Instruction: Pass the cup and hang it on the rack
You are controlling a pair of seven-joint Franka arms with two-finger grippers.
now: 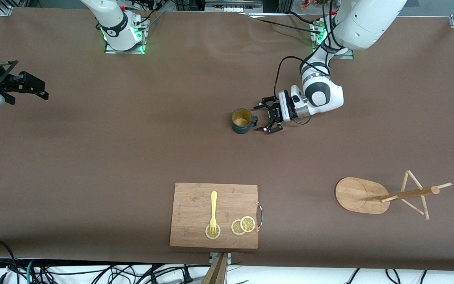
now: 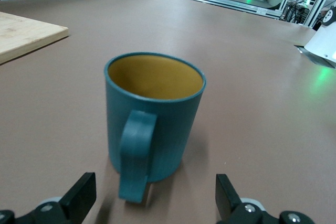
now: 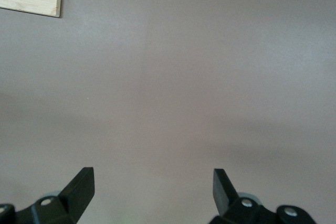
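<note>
**Cup upright mid-table, left gripper spread at its handle**

The cup stood upright on the brown table, about midway along it, its mustard-yellow inside showing nothing in it. Its loop handle pointed toward the left gripper, which sat low just beside the handle with its fingers spread wide on either side and holding nothing (the wrist view showed a gap between each fingertip and the handle). Bare cloth ran all around the cup, with wide room toward both ends of the table.

Nearer the front camera lay the cutting board, close to the table's near edge. On it rested a yellow fork, its tines over one of three lemon slices; the other two overlapped beside the board's metal handle.

Toward the left arm's end of the table, the rack stood upright on its base, no mug on any peg.

The right gripper waited at the right arm's end, over bare table, fingers wide apart and empty.
</note>
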